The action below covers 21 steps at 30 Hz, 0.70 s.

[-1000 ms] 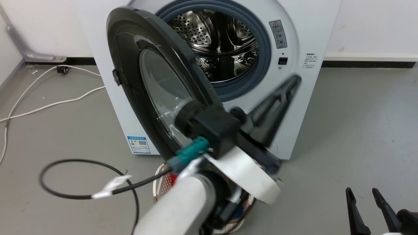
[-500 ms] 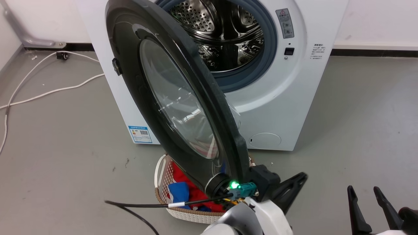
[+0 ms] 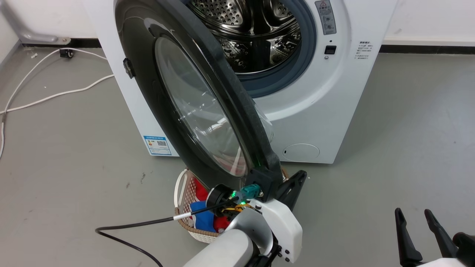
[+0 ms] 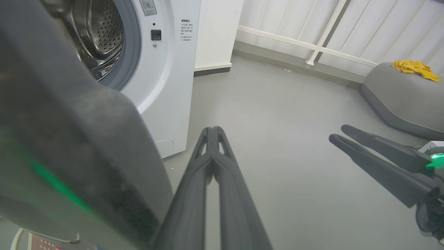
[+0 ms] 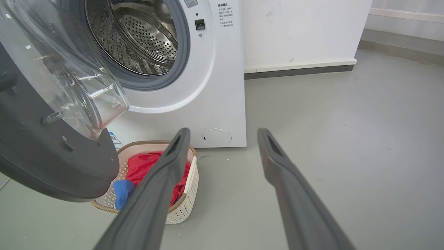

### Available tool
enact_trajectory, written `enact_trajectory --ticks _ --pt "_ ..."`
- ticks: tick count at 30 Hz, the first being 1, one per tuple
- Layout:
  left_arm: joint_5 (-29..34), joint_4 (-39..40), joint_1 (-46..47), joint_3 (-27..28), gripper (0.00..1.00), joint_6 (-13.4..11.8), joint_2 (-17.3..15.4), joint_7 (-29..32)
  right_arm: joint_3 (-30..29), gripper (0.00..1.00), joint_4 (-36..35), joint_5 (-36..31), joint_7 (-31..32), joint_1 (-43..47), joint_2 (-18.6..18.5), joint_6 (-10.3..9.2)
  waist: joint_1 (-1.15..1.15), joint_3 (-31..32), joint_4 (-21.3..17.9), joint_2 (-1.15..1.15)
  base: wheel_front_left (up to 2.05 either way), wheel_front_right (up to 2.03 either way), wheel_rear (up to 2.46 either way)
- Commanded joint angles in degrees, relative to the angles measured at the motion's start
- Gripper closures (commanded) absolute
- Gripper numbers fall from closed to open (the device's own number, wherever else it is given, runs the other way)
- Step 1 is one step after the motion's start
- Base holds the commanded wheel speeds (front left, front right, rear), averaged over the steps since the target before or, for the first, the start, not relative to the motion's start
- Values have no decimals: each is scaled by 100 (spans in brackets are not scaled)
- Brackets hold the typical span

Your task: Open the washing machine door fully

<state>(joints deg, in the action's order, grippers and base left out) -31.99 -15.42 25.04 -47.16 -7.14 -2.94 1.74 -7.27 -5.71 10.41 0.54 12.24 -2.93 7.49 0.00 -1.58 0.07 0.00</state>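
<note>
open grey floor (image 3: 408,129) right of the washing machine (image 3: 315,122); leftward the washing machine door (image 3: 148,92), perhaps against the basket (image 5: 184,205)

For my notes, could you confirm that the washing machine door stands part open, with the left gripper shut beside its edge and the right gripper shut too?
Not quite: the right gripper is open, its jaws apart, as the right wrist view shows. The washing machine door stands part open, the left gripper shut beside its edge.

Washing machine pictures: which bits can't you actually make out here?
- Head view: washing machine top, cut off by the upper edge.
- Head view: printed notice, too small to read.
- Head view: laundry basket contents, mostly hidden by washing machine door and left arm.
- Left wrist view: whether left gripper touches the door, which blurs close up.
</note>
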Motion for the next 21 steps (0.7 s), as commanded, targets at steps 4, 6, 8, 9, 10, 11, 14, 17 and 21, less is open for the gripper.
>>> enact_trajectory --ticks 4,6,8,9,10,11,14,17,21 --pt "-51 -154 126 68 100 -16 -1 -114 15 0 59 13 -36 -104 7 1 0 -4 3 0 0 0 0" --pt "-70 -227 155 88 100 -35 -12 -149 16 0 86 22 -42 -114 7 1 0 -6 11 0 0 0 0" --pt "-99 -275 158 96 100 -65 -15 -180 9 0 106 32 -52 -129 7 1 0 -2 23 0 0 0 0" --pt "-95 -295 147 100 100 -84 -22 -191 3 0 117 42 -59 -132 7 1 0 -1 32 0 0 0 0" --pt "-111 -307 121 107 100 -121 -25 -204 -7 0 131 52 -62 -132 7 0 0 4 44 0 0 0 0" --pt "-127 -311 92 104 100 -140 -29 -210 -25 0 134 57 -65 -127 7 1 0 3 66 0 0 0 0" --pt "-143 -308 -6 91 100 -196 -47 -200 -52 0 161 60 -67 -132 7 1 0 14 132 0 0 0 0" --pt "-150 -258 -89 94 100 -248 -118 -218 -65 0 209 70 -59 -133 6 0 0 53 218 0 0 0 0" --pt "-129 -42 -264 39 100 -295 -238 -191 -78 0 263 88 -65 -122 7 1 0 117 351 0 0 0 0"
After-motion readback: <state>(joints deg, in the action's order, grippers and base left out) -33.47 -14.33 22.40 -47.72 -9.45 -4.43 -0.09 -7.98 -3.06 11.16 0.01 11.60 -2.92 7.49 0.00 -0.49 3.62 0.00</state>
